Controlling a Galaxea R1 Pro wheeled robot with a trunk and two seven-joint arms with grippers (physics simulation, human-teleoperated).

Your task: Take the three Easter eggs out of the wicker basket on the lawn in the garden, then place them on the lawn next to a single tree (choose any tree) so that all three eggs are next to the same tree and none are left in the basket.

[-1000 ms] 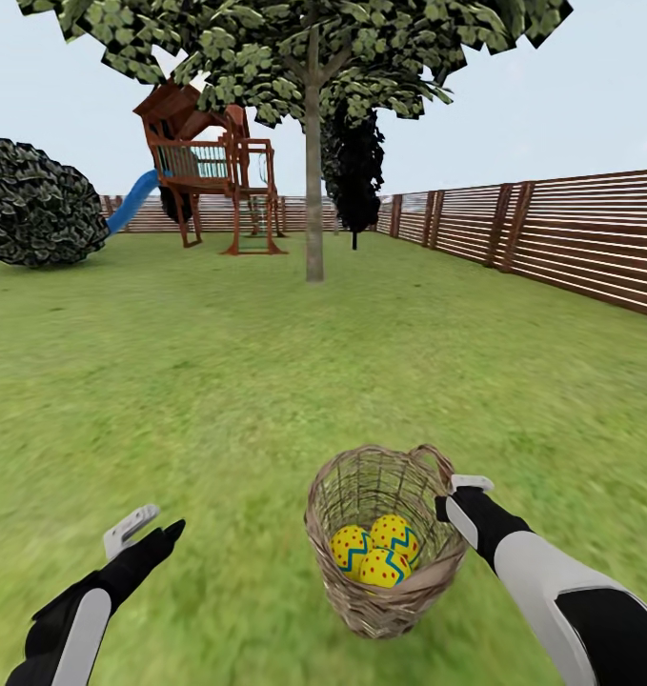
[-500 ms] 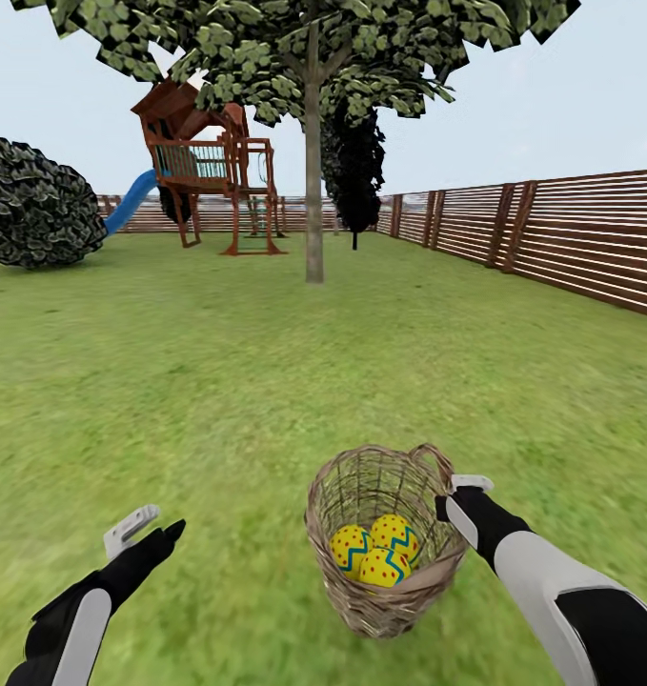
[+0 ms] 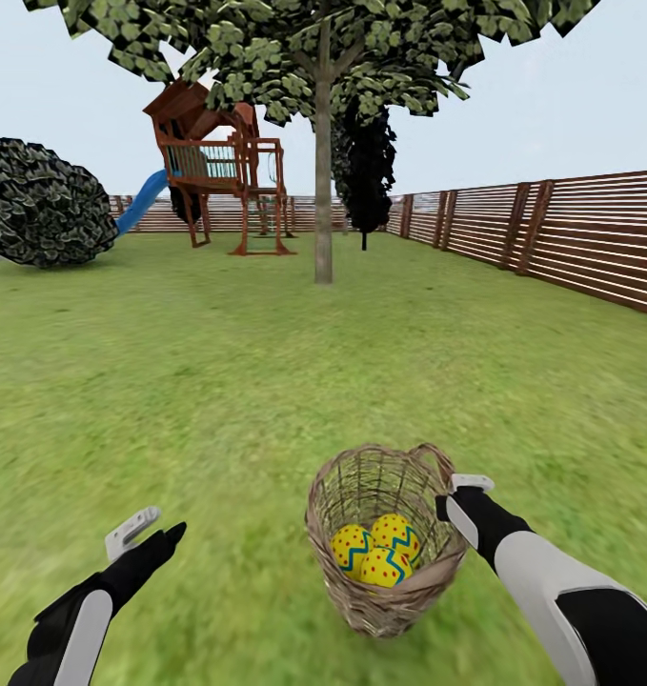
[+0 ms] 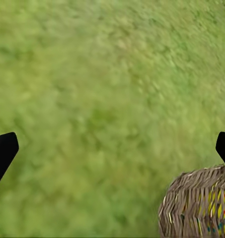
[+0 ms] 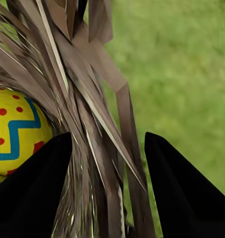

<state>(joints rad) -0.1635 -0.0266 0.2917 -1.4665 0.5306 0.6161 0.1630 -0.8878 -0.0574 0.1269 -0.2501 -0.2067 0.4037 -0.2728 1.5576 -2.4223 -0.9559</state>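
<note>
Head view: the round brown woven-twig wicker basket (image 3: 385, 543) sits lower centre, carrying three yellow zigzag-banded Easter eggs (image 3: 375, 551). The right gripper (image 3: 456, 497) clamps its rim. The left gripper (image 3: 147, 531), lower left, is spread and empty. Mottled green lawn (image 3: 266, 381) runs unobstructed to the grey-brown-trunked tree (image 3: 323, 191), wooden playset (image 3: 223, 176) and slat fence (image 3: 571, 238).

Left wrist view: black fingertips (image 4: 4, 151) wide apart; basket (image 4: 196, 206) cut off at lower right.

Right wrist view: fingers (image 5: 33, 193) straddle the basket wall (image 5: 87, 109); one egg (image 5: 13, 131) is partly hidden.

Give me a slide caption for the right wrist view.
Right end effector gripping the wicker basket rim, one Easter egg visible inside.

Left claw (image 3: 144, 530) spread wide, empty; right claw (image 3: 454, 495) clamped around wicker.
</note>
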